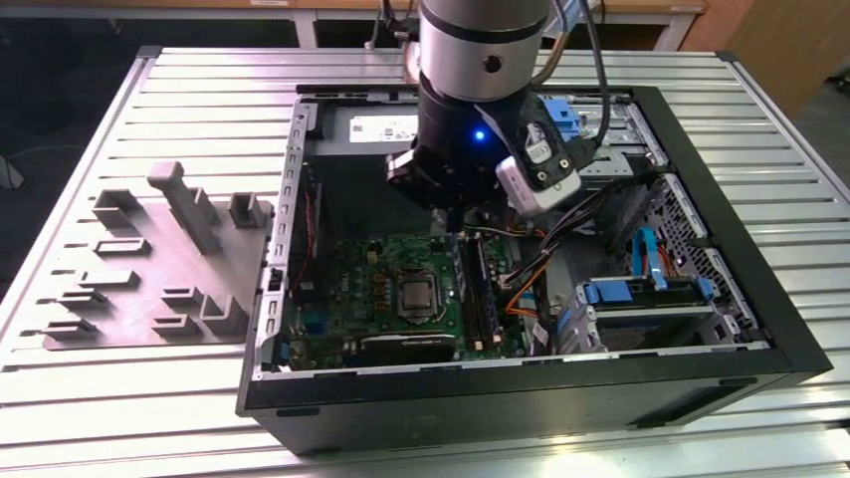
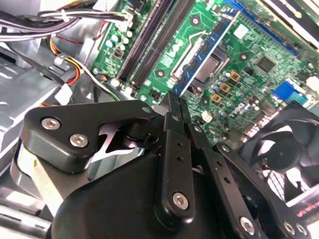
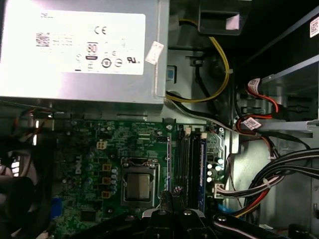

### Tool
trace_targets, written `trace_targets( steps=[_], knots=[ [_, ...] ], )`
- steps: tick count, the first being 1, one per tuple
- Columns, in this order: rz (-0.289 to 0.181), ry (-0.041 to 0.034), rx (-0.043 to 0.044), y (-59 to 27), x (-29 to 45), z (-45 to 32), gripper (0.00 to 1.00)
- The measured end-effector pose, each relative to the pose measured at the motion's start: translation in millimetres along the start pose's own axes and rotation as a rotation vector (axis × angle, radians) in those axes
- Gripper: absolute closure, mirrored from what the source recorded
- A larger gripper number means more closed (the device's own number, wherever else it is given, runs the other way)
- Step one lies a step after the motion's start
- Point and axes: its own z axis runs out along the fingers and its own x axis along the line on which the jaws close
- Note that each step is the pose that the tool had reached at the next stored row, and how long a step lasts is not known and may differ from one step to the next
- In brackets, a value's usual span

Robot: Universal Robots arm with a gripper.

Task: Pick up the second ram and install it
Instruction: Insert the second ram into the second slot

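Observation:
My gripper [image 1: 459,227] hangs low inside the open computer case, over the green motherboard [image 1: 378,289]. Its fingers [image 2: 173,107] are shut on the second ram [image 2: 207,50], a thin bluish stick held on edge. In the first wrist view the ram [image 3: 169,164] is a narrow line running away from the gripper [image 3: 172,193]. It sits between the processor socket [image 3: 139,186] and the long black memory slots [image 3: 187,164], just above the board. Whether it touches a slot I cannot tell.
The power-supply box [image 3: 79,50] stands at the case's far end. Bundled cables [image 3: 269,184] crowd the side beyond the slots. A black fan [image 2: 284,134] sits near the board's edge. Grey holder blocks [image 1: 159,259] lie on the table at the exterior view's left.

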Motion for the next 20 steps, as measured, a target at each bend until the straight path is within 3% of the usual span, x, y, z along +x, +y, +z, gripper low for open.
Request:
trace_targets(
  steps=[10,20],
  knots=[
    [0.01,-0.0006,-0.0052,-0.9,-6.9,17.6,0.89],
    [0.023,-0.0013,-0.0069,-1.7,-16.2,29.4,0.89]
  ],
)
